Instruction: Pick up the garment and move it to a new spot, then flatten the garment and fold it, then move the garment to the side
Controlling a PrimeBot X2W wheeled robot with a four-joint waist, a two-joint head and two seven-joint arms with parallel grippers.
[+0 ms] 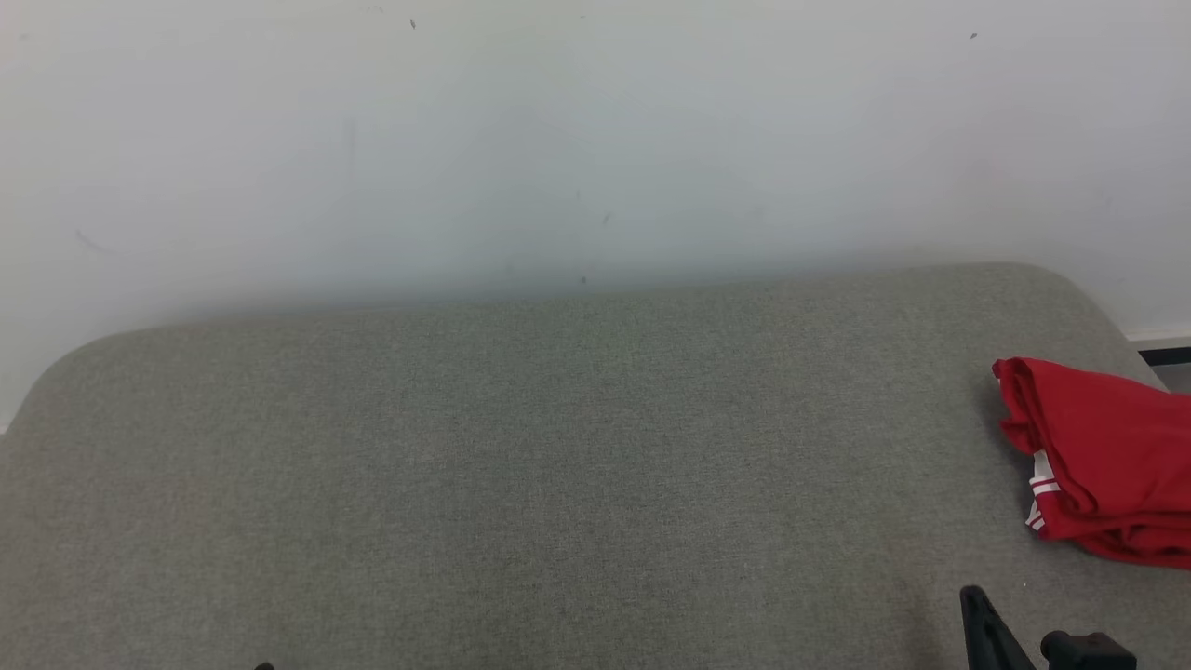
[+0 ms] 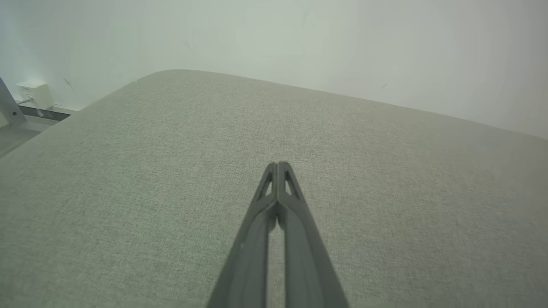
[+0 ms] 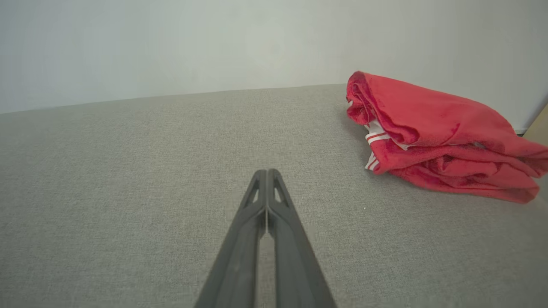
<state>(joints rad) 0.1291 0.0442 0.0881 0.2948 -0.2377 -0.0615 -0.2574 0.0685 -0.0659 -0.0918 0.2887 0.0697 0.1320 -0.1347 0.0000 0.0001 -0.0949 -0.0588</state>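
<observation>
A red garment [image 1: 1107,461] with white trim lies bunched at the right edge of the grey padded surface [image 1: 558,465]. In the right wrist view the garment [image 3: 436,137] sits ahead and to the right of my right gripper [image 3: 266,171], which is shut and empty, well short of the cloth. That right gripper [image 1: 972,596] pokes up at the bottom right of the head view, below the garment. My left gripper [image 2: 278,164] is shut with nothing in it, hovering over bare grey fabric far from the garment.
A white wall [image 1: 595,140] rises behind the padded surface. Off the surface's left end, a small white box [image 2: 36,94] is fixed to the wall. The surface has rounded far corners.
</observation>
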